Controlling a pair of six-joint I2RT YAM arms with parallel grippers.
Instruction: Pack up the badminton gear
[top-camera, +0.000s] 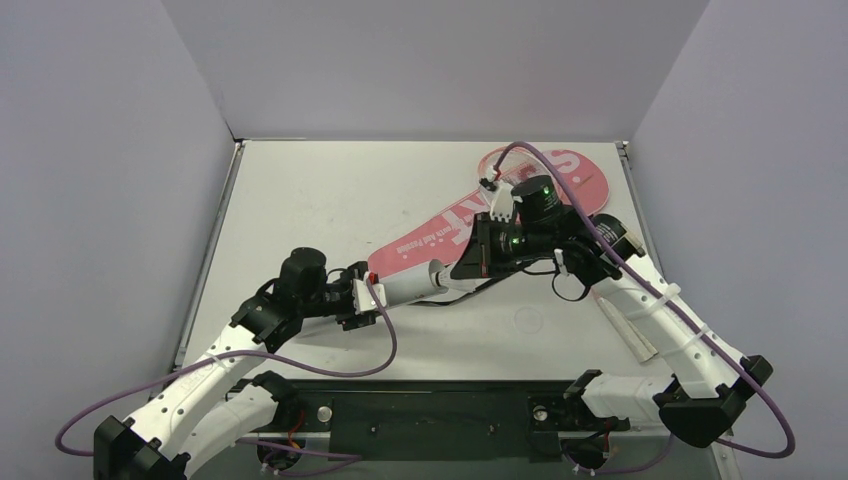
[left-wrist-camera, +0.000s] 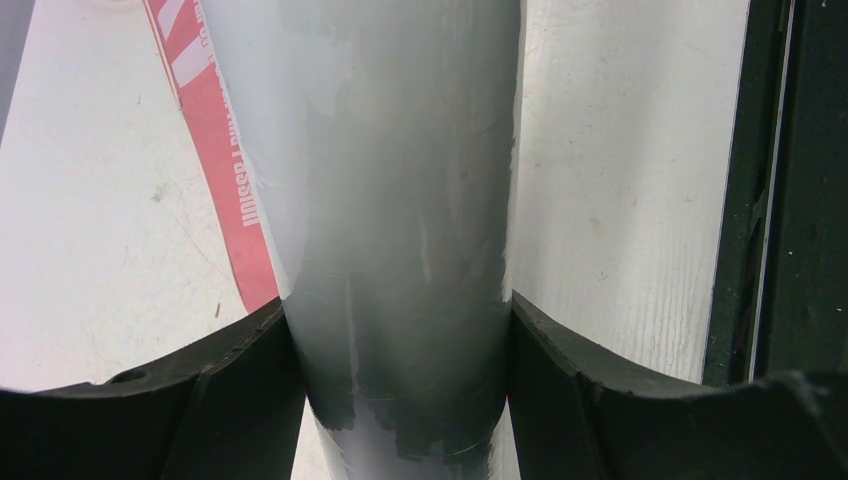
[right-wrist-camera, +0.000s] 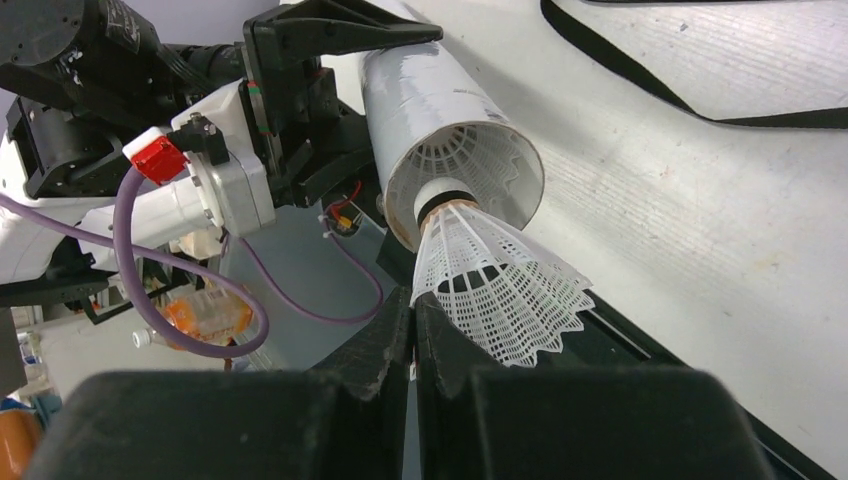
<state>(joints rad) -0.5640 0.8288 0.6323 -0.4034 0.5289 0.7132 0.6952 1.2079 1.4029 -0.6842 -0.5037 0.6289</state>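
Observation:
My left gripper (top-camera: 375, 293) is shut on the long white tube (top-camera: 410, 283), which it holds roughly level above the table, open mouth toward the right arm. In the left wrist view both fingers (left-wrist-camera: 240, 370) press the tube's (left-wrist-camera: 400, 200) sides. The right gripper (right-wrist-camera: 413, 310) is shut on the skirt rim of a white mesh shuttlecock (right-wrist-camera: 500, 290). Its cork nose sits in the tube's mouth (right-wrist-camera: 465, 165), and another shuttlecock's skirt shows inside. The pink "SPORT" cover (top-camera: 540, 185) lies flat behind, running from the back right toward the table's middle.
The cover's black strap (right-wrist-camera: 640, 75) loops over the table below the right wrist. A white stick-like piece (top-camera: 630, 332) lies under the right forearm. A black rail (top-camera: 430, 410) runs along the near edge. Grey walls close off the left, back and right. Purple cables trail from both arms.

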